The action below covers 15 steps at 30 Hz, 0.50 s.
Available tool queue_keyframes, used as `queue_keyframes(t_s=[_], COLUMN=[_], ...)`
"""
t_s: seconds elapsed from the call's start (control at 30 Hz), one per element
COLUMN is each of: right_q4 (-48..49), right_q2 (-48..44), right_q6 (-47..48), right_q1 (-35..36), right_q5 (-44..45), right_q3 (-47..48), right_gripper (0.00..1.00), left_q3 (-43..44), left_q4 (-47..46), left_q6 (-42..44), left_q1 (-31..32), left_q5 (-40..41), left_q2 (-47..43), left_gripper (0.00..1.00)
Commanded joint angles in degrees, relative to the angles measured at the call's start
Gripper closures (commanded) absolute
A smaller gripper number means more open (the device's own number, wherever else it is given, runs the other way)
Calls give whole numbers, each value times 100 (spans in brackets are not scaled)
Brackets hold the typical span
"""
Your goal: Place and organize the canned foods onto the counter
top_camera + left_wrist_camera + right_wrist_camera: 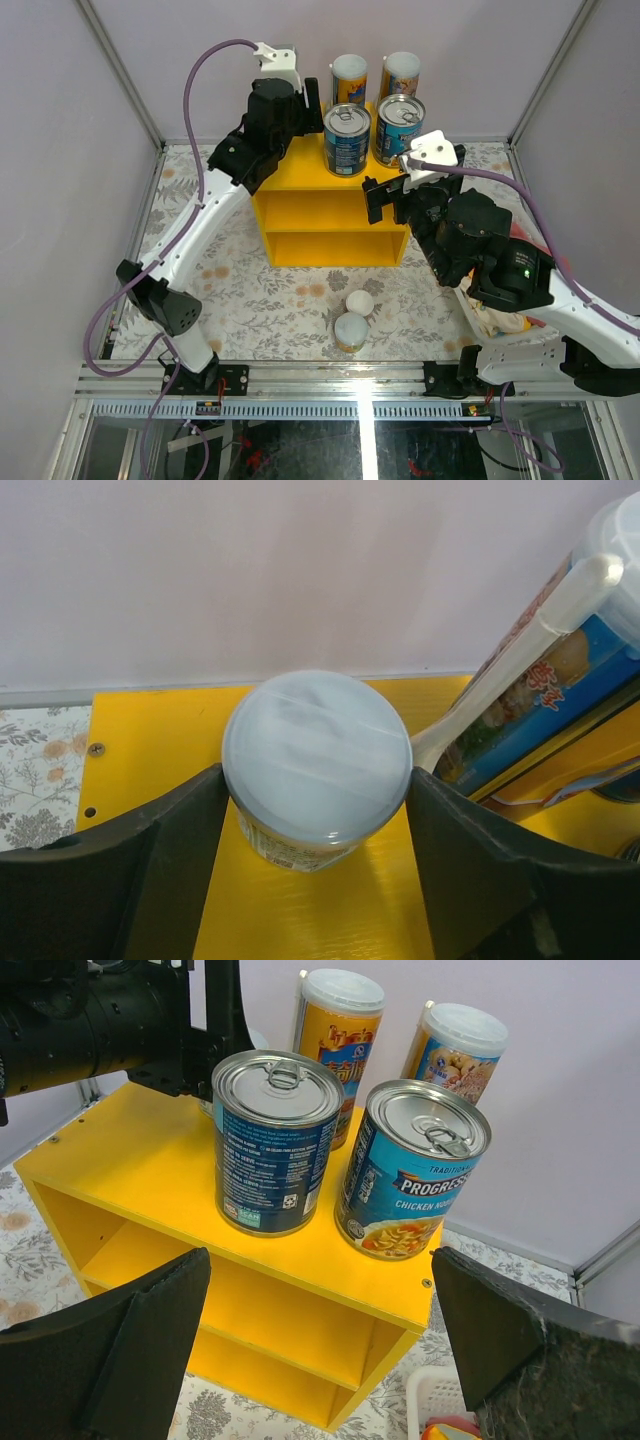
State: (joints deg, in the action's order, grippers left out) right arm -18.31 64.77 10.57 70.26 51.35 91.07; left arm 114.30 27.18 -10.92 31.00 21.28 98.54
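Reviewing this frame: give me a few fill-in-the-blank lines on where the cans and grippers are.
Both blue tins stand on the counter's ___ surface.
On the table in front of the counter stand ___ small cans.
The left gripper is open at a short can with a ___ lid.
The right gripper has its jaws ___.
Missing words: top; two; white; open.

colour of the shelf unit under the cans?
Bright yellow; the counter shows best in the right wrist view.
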Motion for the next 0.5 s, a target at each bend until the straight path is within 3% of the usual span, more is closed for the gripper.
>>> queue_keyframes(t_s=[0.0, 0.17, 0.47], right_q4=[274, 193, 18], right_q2=[0, 35, 86], right_q6=[55, -9, -135], right_q1=[44, 44, 49], right_q5=[-34, -48, -49], right_q3=[111, 169, 294], right_gripper=[0, 0, 0], left_q3=[-315, -405, -502], left_q4=[-559, -565, -658], left_q6=[100, 56, -33], left_q1=[-59, -59, -59], left_q5=[116, 225, 278], left_q2=[-304, -428, -776], left_gripper=[27, 15, 13])
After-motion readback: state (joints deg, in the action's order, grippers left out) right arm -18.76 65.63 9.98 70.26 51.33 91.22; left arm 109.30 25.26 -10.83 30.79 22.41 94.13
